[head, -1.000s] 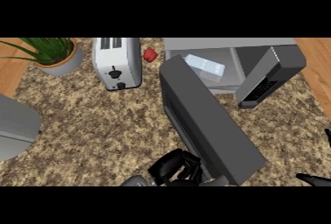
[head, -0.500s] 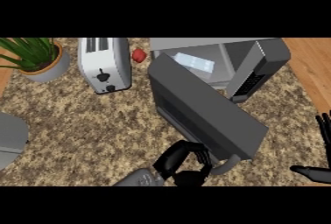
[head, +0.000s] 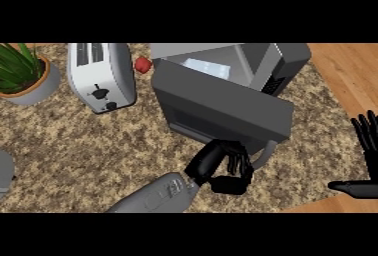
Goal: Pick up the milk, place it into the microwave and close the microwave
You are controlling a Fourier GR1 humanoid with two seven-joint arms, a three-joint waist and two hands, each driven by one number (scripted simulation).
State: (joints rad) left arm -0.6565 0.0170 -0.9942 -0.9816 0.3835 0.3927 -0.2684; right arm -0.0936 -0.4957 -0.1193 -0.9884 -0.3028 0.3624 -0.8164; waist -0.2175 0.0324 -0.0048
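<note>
The milk (head: 201, 67) shows as a pale carton inside the microwave (head: 284, 62), beyond the left hand (head: 221, 170); no writing is readable. That hand's fingers curl against the half-open door (head: 221, 107), by its handle (head: 263, 155). The right hand (head: 367, 150) rests open, far right. A toaster (head: 100, 75) stands up-left.

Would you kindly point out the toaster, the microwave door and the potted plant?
toaster (head: 102, 75), head view, on its top.
microwave door (head: 221, 102), head view, on its outer panel.
potted plant (head: 21, 64), head view, on its leaves.
</note>
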